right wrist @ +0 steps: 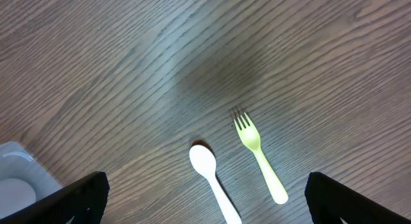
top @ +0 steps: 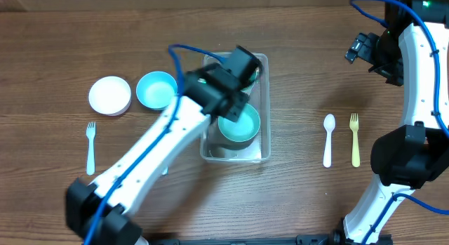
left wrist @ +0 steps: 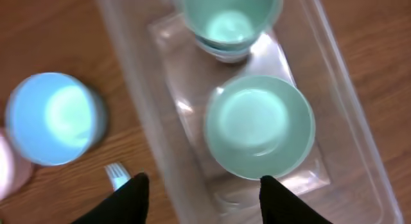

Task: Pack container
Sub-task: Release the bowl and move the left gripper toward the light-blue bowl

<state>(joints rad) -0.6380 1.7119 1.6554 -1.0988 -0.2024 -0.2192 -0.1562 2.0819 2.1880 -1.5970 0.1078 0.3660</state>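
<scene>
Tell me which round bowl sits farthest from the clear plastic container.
The white round bowl, leftmost; the light-blue bowl is nearer, and teal bowls sit inside the container.

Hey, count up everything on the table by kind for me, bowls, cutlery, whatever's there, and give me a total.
Bowls: 4, white bowl, blue bowl, near teal bowl and far teal bowl in the tub; another may sit under the far one.
Forks: 3, blue fork, yellow fork, third fork partly under the left arm.
Spoons: 1, white spoon.
Tubs: 1
Total: 9
</scene>
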